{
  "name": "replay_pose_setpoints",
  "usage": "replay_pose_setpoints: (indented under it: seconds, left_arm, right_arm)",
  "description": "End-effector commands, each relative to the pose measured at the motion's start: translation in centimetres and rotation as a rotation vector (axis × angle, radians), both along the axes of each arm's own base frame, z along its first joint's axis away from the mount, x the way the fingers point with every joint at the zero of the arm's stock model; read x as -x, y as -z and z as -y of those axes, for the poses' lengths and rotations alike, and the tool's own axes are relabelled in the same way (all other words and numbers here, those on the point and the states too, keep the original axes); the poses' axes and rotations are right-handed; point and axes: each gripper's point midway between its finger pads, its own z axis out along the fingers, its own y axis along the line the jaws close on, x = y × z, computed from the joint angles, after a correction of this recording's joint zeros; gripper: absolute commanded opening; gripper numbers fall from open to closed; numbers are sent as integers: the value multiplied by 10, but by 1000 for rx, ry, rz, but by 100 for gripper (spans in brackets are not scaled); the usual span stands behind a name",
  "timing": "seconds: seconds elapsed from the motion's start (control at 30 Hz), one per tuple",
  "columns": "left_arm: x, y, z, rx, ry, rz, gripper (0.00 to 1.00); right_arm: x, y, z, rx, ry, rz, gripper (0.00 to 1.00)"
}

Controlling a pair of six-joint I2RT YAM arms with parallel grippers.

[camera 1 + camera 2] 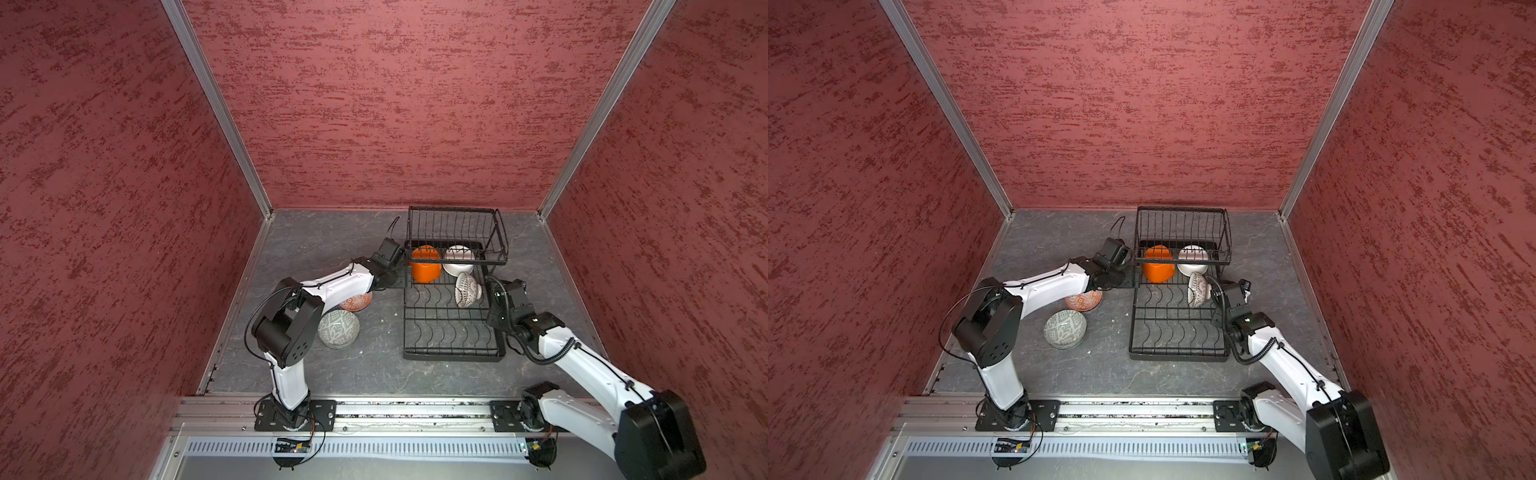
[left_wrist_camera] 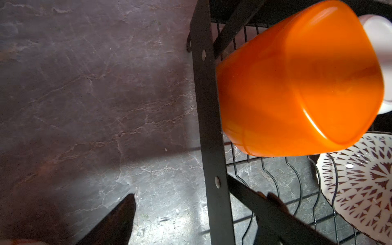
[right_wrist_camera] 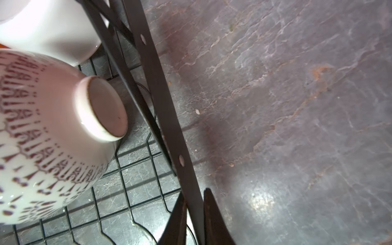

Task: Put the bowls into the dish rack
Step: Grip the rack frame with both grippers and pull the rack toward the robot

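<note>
Standing rack: dish rack (image 1: pixel 453 355), toward far-right corner of bench (image 1: pixel 374 374).
Racked bowls: orange bowl (image 1: pixel 424 268), white bowl (image 1: pixel 457 262), black-patterned bowl (image 1: pixel 466 290), at rack's far end.
Loose bowls: grey-green bowl (image 1: pixel 338 329), red-orange patterned bowl (image 1: pixel 357 302), on bench left of rack.
Left gripper (image 2: pixel 200 194): jaws spread, astride rack's left rail.
Right gripper (image 3: pixel 194 192): clenched on rack's right rail.

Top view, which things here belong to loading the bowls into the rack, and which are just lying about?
Job: dish rack; orange bowl, white bowl, black-patterned bowl in it; red-orange patterned bowl, grey-green bowl on the table.
Just there: red walls, aluminium rail.
</note>
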Motion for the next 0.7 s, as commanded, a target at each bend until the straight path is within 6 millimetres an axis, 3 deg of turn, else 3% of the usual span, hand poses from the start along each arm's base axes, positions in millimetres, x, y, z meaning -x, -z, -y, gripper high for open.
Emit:
replay_pose_setpoints:
  seconds: [0.0,0.33,0.67]
  left_arm:
    - [-9,0,-28,-39,-74,14,86]
    - [-10,-1,-44,-33,-115,12,86]
    - [-8,-2,-55,-27,-137,10,86]
  right_arm:
    - [-12,-2,4,9,27,33,13]
    - [-49,-1,-1,59,-19,51,4]
    - [-87,-5,-3,118,-62,35,12]
